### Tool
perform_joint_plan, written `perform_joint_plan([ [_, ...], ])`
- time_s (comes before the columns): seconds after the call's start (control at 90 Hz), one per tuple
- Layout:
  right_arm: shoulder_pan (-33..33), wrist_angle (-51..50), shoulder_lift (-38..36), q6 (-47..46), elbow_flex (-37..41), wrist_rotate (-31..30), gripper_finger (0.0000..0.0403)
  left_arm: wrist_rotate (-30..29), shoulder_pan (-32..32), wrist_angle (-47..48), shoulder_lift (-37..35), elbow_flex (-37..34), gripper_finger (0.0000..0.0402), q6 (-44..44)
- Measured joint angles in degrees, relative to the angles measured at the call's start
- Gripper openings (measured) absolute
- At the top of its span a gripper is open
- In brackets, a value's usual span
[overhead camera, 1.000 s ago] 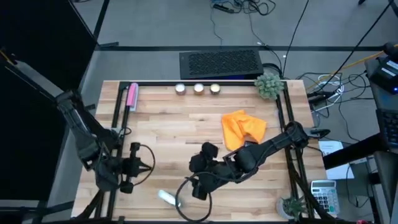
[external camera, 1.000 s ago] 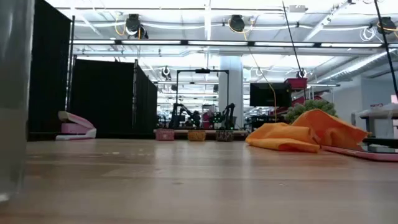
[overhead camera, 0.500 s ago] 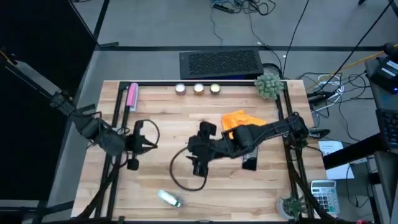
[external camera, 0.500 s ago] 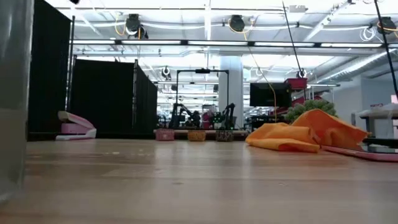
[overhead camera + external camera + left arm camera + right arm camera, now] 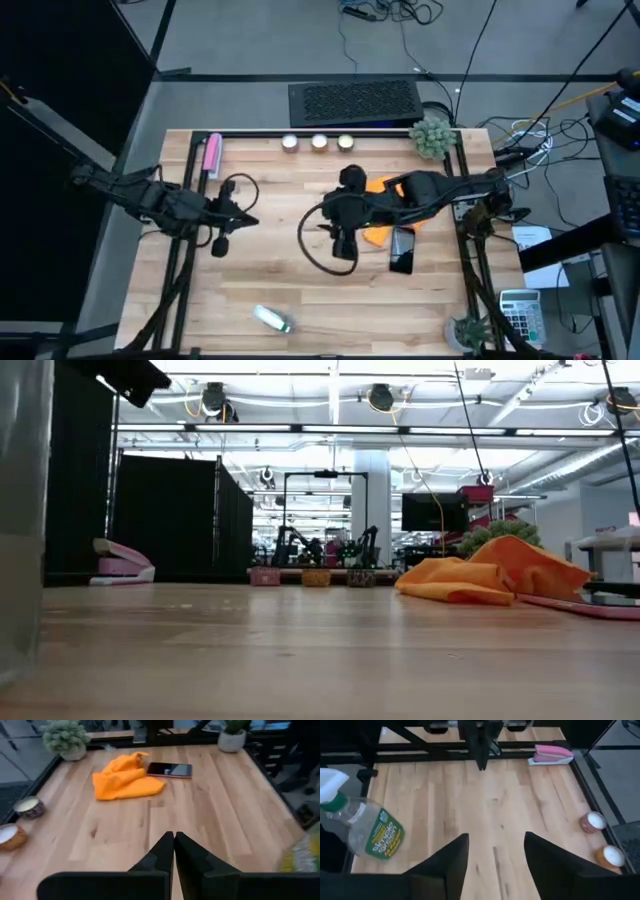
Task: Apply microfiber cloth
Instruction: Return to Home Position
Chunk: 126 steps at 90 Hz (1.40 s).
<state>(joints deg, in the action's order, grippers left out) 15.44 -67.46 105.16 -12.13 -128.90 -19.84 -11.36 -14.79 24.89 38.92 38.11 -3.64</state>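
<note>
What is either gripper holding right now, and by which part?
Nothing. The left gripper is shut on nothing, the right gripper open and empty. The cloth lies loose on the table by the phone.

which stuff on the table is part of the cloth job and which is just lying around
Job: microfiber cloth, black phone beside it, probably spray bottle; left tool shut, right tool open, both empty.
Lying about: pink stick-shaped object, three candles, two potted plants.
</note>
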Motion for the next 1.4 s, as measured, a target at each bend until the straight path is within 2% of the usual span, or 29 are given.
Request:
perform_joint_plan([
  [0.122,0.0,-0.17,-2.3,0.64,3.21,-0.04,0.0165,2.86,2.19,-1.97,0.0,-1.14,0.0,-0.07],
  [0.244,0.06,3.72,-8.41,-0.66,13.62,-0.04,0.0161,3.22,3.91,-2.81,0.07,-1.38,0.0,-0.33],
  [0.333,0.37,12.45,-15.42,-1.53,25.87,-0.04,0.0158,3.69,4.79,-4.11,0.0,-1.4,0.0,-0.33],
  [0.533,0.39,40.43,-32.76,-2.8,57.17,0.13,0.0157,4.7,6.07,-5.37,0.05,-1.4,0.0,-0.05],
  [0.644,0.37,53.54,-39.96,-3.28,73.05,0.45,0.0157,4.94,6.75,-6.36,1.17,-1.4,0.0,-0.09],
  [0.878,-1.24,74.82,-51.72,-9.15,99.52,0.45,0.0156,4.96,7.98,-9.91,2.95,-1.8,0.0,-0.11],
  [0.989,-2.37,82.65,-56.84,-10.14,108.16,0.68,0.0138,5.05,9.12,-14.09,4.08,-3.02,0.0,-0.04],
  [1.111,-4.26,88.22,-62.85,-9.71,115.08,3.79,0.0097,6.08,11.06,-18.85,4.71,-5.31,0.0,-0.09],
  [1.278,-7.65,87.69,-71.96,-6.81,119.34,8.67,0.0017,8.86,14.75,-22.88,5.99,-7.86,0.0,-0.55],
  [1.4,-9.51,87.36,-76.8,-3.28,121.68,10.2,0.0008,11.29,16.66,-25.02,6.43,-8.55,0.0,-1.88],
])
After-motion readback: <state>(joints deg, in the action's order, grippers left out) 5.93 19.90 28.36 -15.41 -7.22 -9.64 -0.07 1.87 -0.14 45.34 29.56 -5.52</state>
